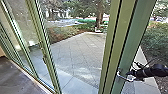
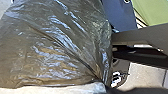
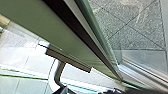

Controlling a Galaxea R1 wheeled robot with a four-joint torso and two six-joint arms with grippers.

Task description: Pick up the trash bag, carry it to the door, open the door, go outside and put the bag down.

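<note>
Trash bag [image 2: 55,50] close at the left wrist, partly cut off. Head view: right gripper [image 1: 131,74] at door handle [image 1: 120,75], four o'clock, contact unclear. Grip state, left: holding the bag; right: cannot tell.

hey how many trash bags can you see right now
1: a dark, shiny trash bag, showing large in the left wrist view. Anything behind it is hidden, so I can't rule out another.
</note>
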